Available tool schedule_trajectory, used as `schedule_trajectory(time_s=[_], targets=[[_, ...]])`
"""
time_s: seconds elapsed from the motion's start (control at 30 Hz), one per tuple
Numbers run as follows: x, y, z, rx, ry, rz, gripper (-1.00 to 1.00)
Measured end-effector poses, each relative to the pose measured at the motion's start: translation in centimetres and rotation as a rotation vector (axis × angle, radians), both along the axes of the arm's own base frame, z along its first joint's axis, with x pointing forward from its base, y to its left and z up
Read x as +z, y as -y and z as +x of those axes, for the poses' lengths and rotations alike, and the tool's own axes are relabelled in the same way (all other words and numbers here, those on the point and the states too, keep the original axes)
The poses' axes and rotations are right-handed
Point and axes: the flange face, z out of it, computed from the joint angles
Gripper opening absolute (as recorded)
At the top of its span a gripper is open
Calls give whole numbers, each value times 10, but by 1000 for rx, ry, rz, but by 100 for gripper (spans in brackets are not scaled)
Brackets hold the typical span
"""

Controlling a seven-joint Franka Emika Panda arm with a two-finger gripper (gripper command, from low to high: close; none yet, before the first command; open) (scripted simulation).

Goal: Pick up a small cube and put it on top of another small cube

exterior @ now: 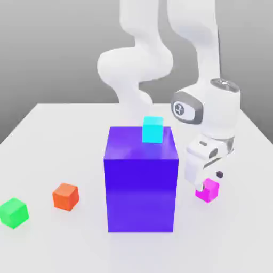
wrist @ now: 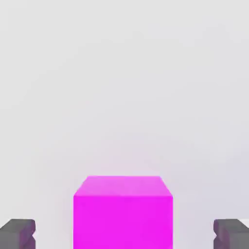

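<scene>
One small magenta-pink cube [exterior: 208, 190] sits on the white table [exterior: 53, 128], near the exterior view's right edge of the big purple block [exterior: 141, 178] and apart from it. From the hand view, the same cube [wrist: 122, 211] lies squarely between the two dark fingertips [wrist: 17, 232], with a clear gap of table on either side of it. The jaws are spread wide and pinch nothing. The gripper [exterior: 209, 178] hangs directly over the cube, pointing down, its fingers reaching to about the cube's upper part in the exterior view; whether they touch it I cannot tell.

That centring is what the coming move turns on: the cube lies straight below and between the jaws, not off to one side, so my judgement is that a short descent and a closing of the fingers should catch it on two opposite faces. A cube has no long axis, so only the squareness of faces to pads matters, and in the hand view the near face looks parallel to the line between the fingertips.

Further out, a cyan cube [exterior: 152, 129] rests on top of the purple block, an orange cube [exterior: 65, 196] and a green cube [exterior: 13, 213] lie on the table toward the exterior view's left.

A small round emblem marks the arm's wrist housing [exterior: 181, 109]; no readable writing appears.
</scene>
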Motion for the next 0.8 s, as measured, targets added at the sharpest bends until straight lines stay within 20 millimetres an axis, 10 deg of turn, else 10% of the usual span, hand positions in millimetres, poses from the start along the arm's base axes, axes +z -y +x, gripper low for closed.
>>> schedule_trajectory(time_s=[0.1, 0.13, 0.37, 0.8], targets=[[-16, 2, -3, -2, -1, -5, 0], [-19, 2, -4, -2, -1, -7, -100], [-19, 2, -4, -2, 0, -7, -100], [41, 1, -4, 3, 0, -7, -100]])
